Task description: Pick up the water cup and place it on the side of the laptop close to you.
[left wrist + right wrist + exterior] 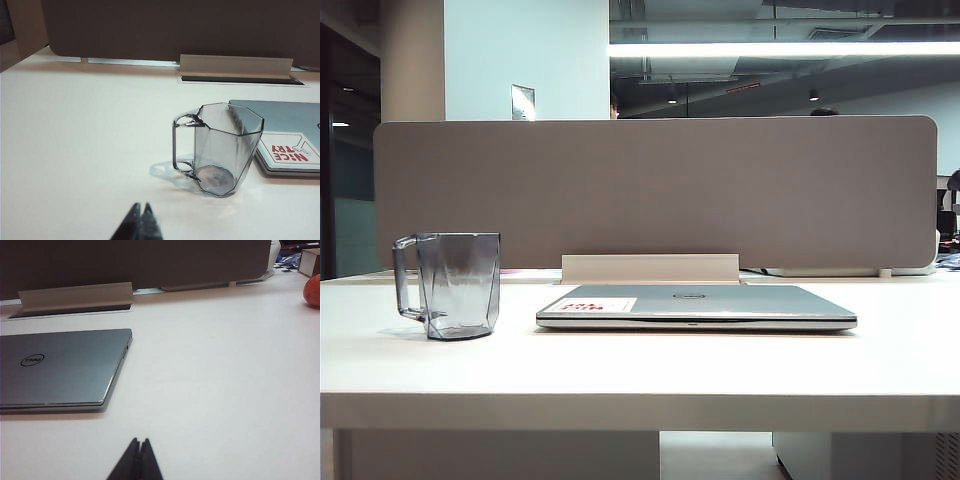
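Observation:
The water cup (pixel 457 283) is a clear grey-tinted faceted mug standing upright on the white table, left of the laptop, handle turned away from it. The left wrist view shows the cup (pixel 222 147) empty, close beside the laptop's sticker corner. The laptop (pixel 695 306) lies closed and flat at the middle of the table, silver-grey with a round logo and a white sticker with red print (pixel 290 150). My left gripper (pixel 141 206) is shut and empty, short of the cup and apart from it. My right gripper (pixel 140 441) is shut and empty, off the laptop's (pixel 60 367) near right corner. Neither gripper shows in the exterior view.
A grey partition panel (pixel 655 190) runs along the back of the table, with a white cable-slot cover (pixel 650 268) behind the laptop. An orange-red round object (pixel 312 290) sits at the far right of the table. The table's front edge (pixel 640 400) faces the exterior camera.

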Controlling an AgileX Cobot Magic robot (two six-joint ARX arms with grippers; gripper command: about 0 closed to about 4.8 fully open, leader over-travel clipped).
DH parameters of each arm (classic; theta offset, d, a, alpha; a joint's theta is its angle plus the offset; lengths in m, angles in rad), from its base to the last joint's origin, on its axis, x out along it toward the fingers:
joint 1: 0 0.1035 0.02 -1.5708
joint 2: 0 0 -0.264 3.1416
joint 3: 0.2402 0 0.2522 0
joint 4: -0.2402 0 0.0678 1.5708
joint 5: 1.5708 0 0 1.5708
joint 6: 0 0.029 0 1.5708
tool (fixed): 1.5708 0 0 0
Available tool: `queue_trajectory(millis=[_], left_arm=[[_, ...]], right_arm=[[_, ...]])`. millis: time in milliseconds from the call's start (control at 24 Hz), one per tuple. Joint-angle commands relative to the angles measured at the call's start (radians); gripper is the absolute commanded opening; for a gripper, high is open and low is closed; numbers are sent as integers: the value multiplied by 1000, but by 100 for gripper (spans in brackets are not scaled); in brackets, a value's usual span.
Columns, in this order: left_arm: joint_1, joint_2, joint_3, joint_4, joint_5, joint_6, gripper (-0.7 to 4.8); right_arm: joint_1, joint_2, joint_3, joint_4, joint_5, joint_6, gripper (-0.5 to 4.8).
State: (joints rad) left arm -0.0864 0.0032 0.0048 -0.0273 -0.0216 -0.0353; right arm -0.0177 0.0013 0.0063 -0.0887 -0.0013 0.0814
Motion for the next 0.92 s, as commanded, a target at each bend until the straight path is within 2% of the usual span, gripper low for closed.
queue_trajectory(millis=[42, 791, 916], left_arm=[[1, 1, 3, 6, 2, 1, 0], [1, 1, 3, 34, 0, -6, -1], [1, 1, 8, 38, 3, -6, -4]], right_arm=[[0, -2, -6, 10, 0, -3, -5], [1, -2, -6, 10, -2, -1, -5], [1, -2, -6, 10, -34, 7, -6]])
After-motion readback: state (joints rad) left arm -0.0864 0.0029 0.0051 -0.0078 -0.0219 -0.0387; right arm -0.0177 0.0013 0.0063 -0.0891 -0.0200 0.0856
